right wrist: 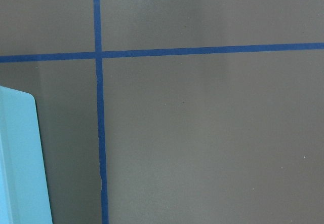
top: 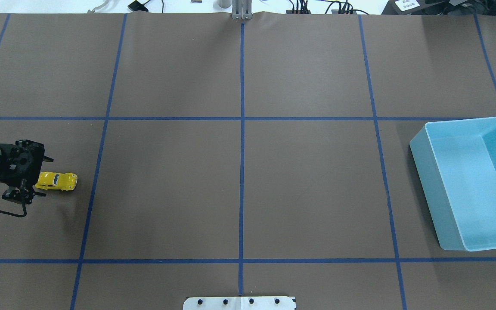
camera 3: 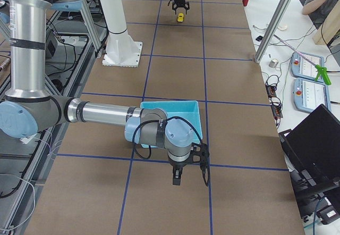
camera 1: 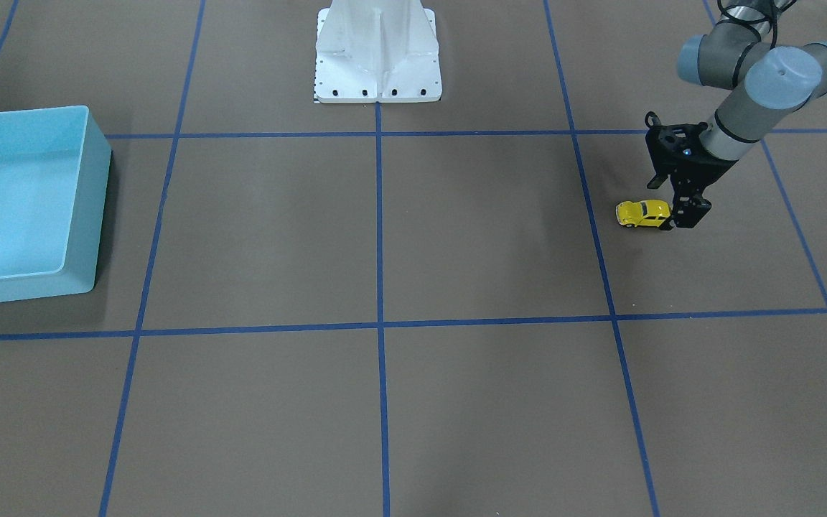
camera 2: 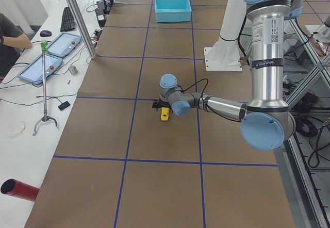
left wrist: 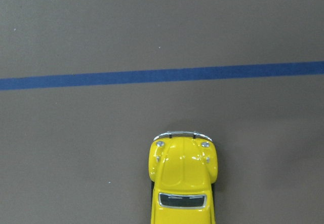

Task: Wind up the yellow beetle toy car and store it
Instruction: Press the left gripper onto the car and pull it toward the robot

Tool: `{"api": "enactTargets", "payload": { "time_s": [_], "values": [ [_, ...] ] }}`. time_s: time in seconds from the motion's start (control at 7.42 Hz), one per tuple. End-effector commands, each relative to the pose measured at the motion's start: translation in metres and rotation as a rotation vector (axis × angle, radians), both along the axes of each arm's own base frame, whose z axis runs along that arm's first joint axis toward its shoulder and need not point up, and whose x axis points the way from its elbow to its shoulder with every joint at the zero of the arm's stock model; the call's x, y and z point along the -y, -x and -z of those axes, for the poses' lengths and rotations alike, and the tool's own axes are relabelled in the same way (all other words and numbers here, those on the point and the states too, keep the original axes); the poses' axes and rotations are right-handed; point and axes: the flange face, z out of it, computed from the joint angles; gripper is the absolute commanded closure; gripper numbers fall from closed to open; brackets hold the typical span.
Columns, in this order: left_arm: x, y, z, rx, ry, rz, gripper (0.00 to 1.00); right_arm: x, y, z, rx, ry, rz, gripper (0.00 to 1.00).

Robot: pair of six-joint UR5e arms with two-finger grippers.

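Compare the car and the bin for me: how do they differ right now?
The car is bright yellow; the bin is light blue. The car is tiny, the bin far larger. The car sits at the table's left end by the left gripper; the bin stands at the right end, empty. Both rest on the brown table.

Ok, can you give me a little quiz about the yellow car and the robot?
1. True or false: the yellow beetle toy car sits inside the light blue bin.
2. Which robot arm reaches down right beside the car? A left, B right.
3. Fill the gap: the tape lines on the table are ___.
Key: 1 false; 2 A, the left arm; 3 blue.
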Motion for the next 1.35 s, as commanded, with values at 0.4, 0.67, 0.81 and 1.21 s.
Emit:
{"api": "enactTargets", "payload": {
  "time_s": [0.4, 0.67, 0.81, 1.21],
  "values": [
    [-0.0005, -0.0039, -0.0087, 0.010, 0.014, -0.008, 0.05, 0.0000, 0.0000, 0.0000, 0.000, 0.000, 0.000, 0.00],
    [-0.0024, -0.0055, -0.0093, -0.003, 0.033, -0.028, 0.11, 0.0002, 0.0006, 0.0000, 0.000, 0.000, 0.002, 0.00],
    [-0.0010, -0.0073, -0.0066, -0.010, 0.030, -0.029, 0.11, 0.0002, 0.0006, 0.0000, 0.000, 0.000, 0.002, 0.00],
    [-0.0004, -0.0090, -0.0101, -0.005, 0.034, -0.031, 0.13, 0.0000, 0.0000, 0.0000, 0.000, 0.000, 0.000, 0.00]
  ]
}}
